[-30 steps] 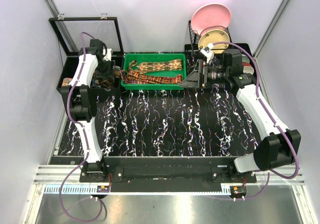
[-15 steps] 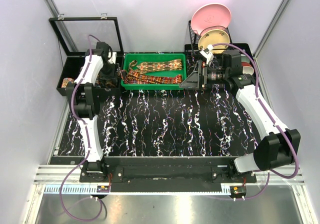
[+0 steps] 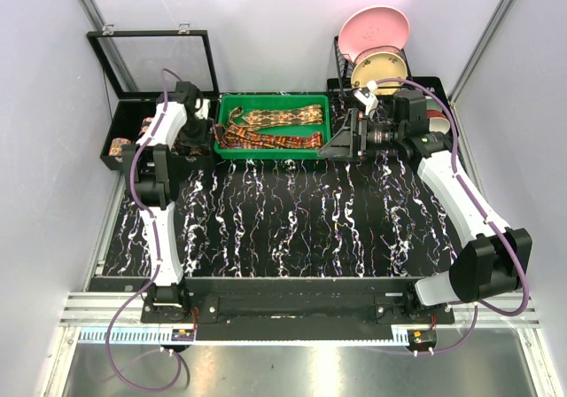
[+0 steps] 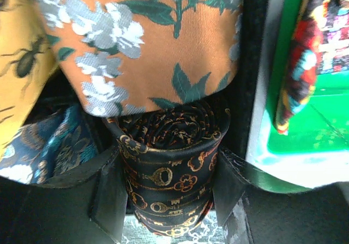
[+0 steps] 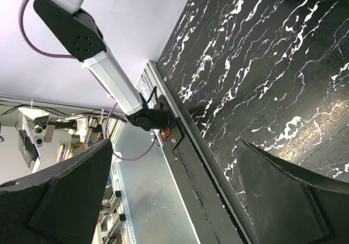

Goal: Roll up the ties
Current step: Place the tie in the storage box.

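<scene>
Marbled table [image 3: 292, 229]: left gripper [image 4: 169, 192] clamps one coiled tie [image 4: 169, 146]; right gripper [image 5: 180, 200] spread, empty.

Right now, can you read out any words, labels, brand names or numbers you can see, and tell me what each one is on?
No readable text anywhere.
Rolled tie in the left claw: gold keys and rings, no letters.
Orange cloth: flowers and leaves only.
Yellow cloth: a beetle, no words.
Small boards on the front rail: any print is too small to read.
</scene>
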You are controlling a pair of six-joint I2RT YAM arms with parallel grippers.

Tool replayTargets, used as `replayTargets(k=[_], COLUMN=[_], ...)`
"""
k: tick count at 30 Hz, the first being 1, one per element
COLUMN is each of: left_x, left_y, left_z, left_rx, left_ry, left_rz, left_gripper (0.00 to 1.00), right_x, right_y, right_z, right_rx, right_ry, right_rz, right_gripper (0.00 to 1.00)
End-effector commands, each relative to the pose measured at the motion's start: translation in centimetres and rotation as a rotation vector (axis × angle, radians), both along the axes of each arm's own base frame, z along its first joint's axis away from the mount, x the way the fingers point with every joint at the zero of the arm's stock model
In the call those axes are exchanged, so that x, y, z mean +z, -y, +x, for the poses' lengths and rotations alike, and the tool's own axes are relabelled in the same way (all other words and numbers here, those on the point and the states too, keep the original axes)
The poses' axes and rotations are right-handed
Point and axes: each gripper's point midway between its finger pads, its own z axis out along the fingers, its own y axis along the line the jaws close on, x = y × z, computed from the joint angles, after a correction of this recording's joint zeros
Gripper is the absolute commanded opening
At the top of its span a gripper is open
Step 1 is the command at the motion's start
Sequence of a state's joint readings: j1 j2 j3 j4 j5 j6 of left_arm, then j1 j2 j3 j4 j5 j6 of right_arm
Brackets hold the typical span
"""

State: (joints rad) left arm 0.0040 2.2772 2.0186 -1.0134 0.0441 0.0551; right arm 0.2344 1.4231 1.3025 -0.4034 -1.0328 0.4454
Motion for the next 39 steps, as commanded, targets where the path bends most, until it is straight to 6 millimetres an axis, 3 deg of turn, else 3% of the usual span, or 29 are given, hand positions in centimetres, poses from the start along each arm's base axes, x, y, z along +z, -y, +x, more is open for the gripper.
replayTargets(k=[1, 5, 10, 15, 27, 39], left_x=[-1.3, -1.9, 0.0, 1.7, 3.5, 6.1], left_y=[-0.2, -0.4, -0.7, -0.7, -0.2, -0.2], left_z=[-0.1, -0.5, 0.1, 0.8, 0.7, 0.8], left_rx=[0.005, 0.003, 0.000, -0.006, -0.011, -0.021], left_ry=[-0.010, -0.024, 0.030, 0.073, 0.107, 0.162], left_rz=[0.004, 0.014, 0.030, 0.033, 0.006, 0.012], left_gripper=[0.29, 0.41, 0.70, 0.92, 0.89, 0.93], right_x=[0.6, 0.6, 0.8, 0.6, 0.8, 1.0], right_y=[0.2, 0.2, 0.2, 0.2, 0.2, 0.2], right_z=[-0.1, -0.2, -0.2, -0.2, -0.2, -0.4], right_rx=[-0.004, -0.003, -0.005, -0.010, -0.011, -0.011], right_ry=[0.010, 0.008, 0.007, -0.003, 0.001, 0.002], right_rz=[0.008, 0.011, 0.013, 0.012, 0.015, 0.018], right_gripper=[1.00, 0.99, 1.00, 1.00, 1.00, 1.00])
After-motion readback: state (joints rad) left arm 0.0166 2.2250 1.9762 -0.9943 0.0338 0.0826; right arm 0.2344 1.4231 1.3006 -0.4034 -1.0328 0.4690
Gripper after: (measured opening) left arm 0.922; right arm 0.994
